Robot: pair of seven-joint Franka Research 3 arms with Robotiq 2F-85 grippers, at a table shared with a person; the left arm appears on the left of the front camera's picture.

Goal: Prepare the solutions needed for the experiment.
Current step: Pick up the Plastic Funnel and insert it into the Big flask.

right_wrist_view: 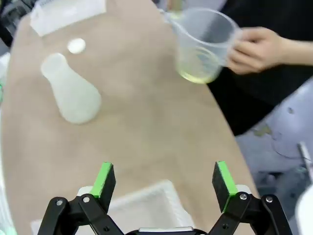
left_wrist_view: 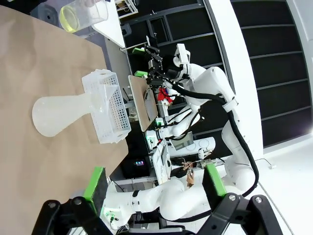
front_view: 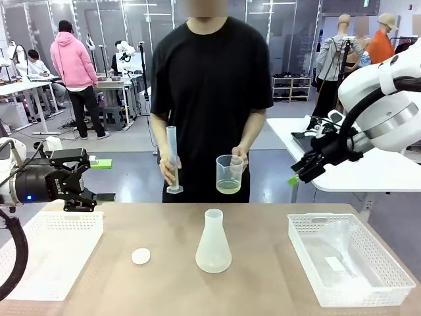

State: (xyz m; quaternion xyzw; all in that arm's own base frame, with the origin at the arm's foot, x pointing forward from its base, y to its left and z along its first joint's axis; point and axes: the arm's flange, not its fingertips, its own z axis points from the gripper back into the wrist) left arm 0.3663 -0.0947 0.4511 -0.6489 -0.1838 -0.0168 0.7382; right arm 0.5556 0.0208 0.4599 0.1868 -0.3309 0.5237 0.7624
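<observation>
The person at the far side holds a clear plastic beaker (front_view: 229, 174) in one hand and a tall graduated cylinder (front_view: 172, 160) in the other, both above the table's far edge. The solutions (front_view: 228, 188) are a shallow pale yellow-green layer in the bottom of the beaker (right_wrist_view: 203, 46), also seen as solutions (right_wrist_view: 197, 73) and in the beaker (left_wrist_view: 80, 13). My left gripper (front_view: 102, 180) hovers open at the left, above the left basket. My right gripper (front_view: 299, 172) hangs open high at the right. Nothing sits between the fingers of my left gripper (left_wrist_view: 154, 181) or my right gripper (right_wrist_view: 164, 178).
A translucent conical flask (front_view: 213, 242) stands mid-table, with a small white round cap (front_view: 141, 256) to its left. A white mesh basket (front_view: 39, 263) lies at the left. Another basket (front_view: 388, 276) at the right holds a clear funnel (front_view: 339, 240). A white side table (front_view: 368, 168) stands behind.
</observation>
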